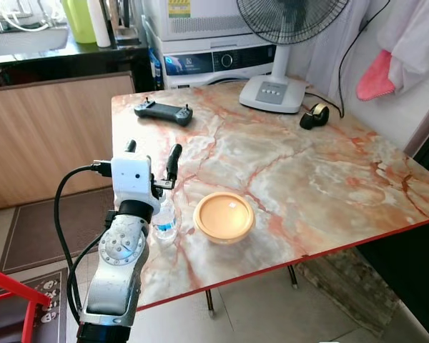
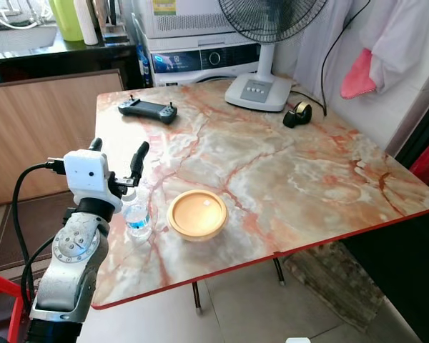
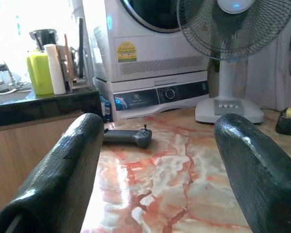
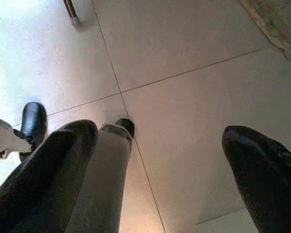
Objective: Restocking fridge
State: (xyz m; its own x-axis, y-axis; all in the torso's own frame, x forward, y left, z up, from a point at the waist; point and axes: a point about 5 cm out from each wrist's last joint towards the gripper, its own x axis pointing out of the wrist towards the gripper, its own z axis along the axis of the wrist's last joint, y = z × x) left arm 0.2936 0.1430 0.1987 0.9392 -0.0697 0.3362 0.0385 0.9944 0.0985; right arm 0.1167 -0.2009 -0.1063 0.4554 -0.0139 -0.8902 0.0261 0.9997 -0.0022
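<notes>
Your left gripper (image 1: 152, 156) is raised over the near left part of the marble table (image 1: 329, 171), its two black fingers spread wide with nothing between them, and the small water bottle (image 1: 164, 220) you want stands upright just below and in front of the wrist, close beside the round yellow lidded container (image 1: 224, 216). The left wrist view looks straight past the bottle toward the black controller (image 3: 127, 136) and the fan (image 3: 233, 58), which suggests the fingers are well above the cap, so lower the wrist before you try to close. Bring the fingers down either side of the bottle's body (not the cap, which looks likely to slip) and keep the inner finger off the container beside it. The bottle looks light and easy to tip, so close gently and squarely. Your right gripper (image 4: 160, 170) hangs over the tiled floor (image 4: 184, 58), fingers apart and empty.
</notes>
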